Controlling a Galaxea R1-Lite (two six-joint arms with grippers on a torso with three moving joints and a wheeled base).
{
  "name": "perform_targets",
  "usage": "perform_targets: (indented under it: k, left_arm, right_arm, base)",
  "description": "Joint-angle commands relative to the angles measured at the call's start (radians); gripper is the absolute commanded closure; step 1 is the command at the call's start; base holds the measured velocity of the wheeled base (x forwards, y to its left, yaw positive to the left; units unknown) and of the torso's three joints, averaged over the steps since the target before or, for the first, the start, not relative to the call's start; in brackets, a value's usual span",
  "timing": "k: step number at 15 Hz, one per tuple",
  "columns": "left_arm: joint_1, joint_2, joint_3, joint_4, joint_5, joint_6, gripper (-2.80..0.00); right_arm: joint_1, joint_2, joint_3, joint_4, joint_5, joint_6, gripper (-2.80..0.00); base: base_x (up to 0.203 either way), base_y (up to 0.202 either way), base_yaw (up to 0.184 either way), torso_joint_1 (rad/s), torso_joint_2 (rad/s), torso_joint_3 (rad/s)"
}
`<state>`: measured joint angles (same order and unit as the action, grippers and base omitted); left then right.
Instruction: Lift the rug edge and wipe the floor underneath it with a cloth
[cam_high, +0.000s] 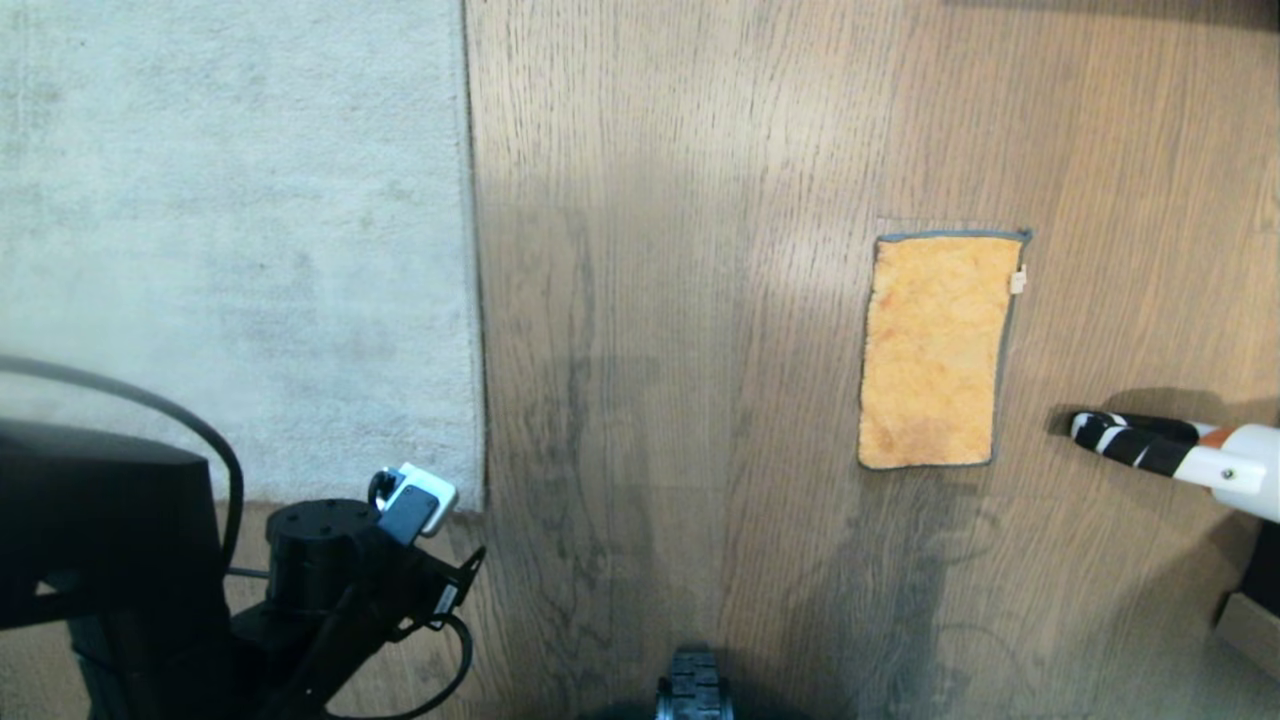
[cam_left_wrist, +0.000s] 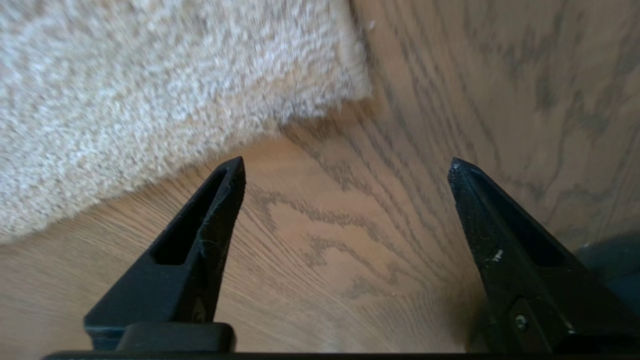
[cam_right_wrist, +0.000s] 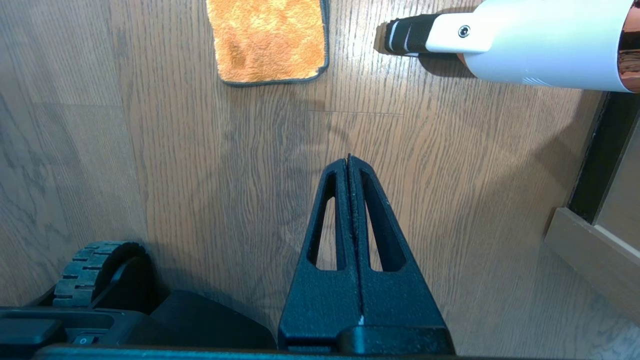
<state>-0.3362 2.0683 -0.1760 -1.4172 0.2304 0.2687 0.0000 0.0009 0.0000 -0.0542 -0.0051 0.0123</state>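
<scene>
The pale rug lies flat on the brown wood floor (cam_high: 680, 300), its straight edge (cam_high: 476, 300) ending in a square corner (cam_high: 480, 500). My left arm (cam_high: 330, 560) reaches in just below that corner. In the left wrist view my left gripper (cam_left_wrist: 346, 161) stands open over bare floor (cam_left_wrist: 325, 240), holding nothing, with the rug corner (cam_left_wrist: 345, 80) a short way beyond its fingertips. The orange cloth (cam_high: 935, 350) lies flat on the floor to the right. My right gripper (cam_right_wrist: 349, 157) hangs shut and empty above the floor, with the cloth (cam_right_wrist: 270, 40) ahead of it.
A white device with a black-and-white striped tip (cam_high: 1150, 450) lies on the floor right of the cloth. A pale ledge (cam_high: 1245, 620) stands at the right edge. My base wheel (cam_high: 693, 690) shows at the bottom centre.
</scene>
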Motion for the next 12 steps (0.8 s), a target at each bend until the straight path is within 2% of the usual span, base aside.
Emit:
perform_targets:
  k: [1,8,12]
  left_arm:
    - [0.006,0.047,-0.01,-0.013,0.003,0.004,-2.8]
    - [0.104,0.093,-0.094,-0.052,0.007,0.071,-2.8]
    - [0.121,0.103,-0.114,-0.052,0.007,0.078,-2.8]
  right_arm:
    - [0.0,0.001,0.0,-0.001,0.0,0.0,0.0]
    - [0.0,0.001,0.0,-0.001,0.0,0.0,0.0]
    - [0.0,0.001,0.0,-0.001,0.0,0.0,0.0]
  base:
    - [0.0,0.0,0.0,0.0,0.0,0.0]
    - [0.0,0.0,0.0,0.0,0.0,0.0]
    - [0.0,0.0,0.0,0.0,0.0,0.0]
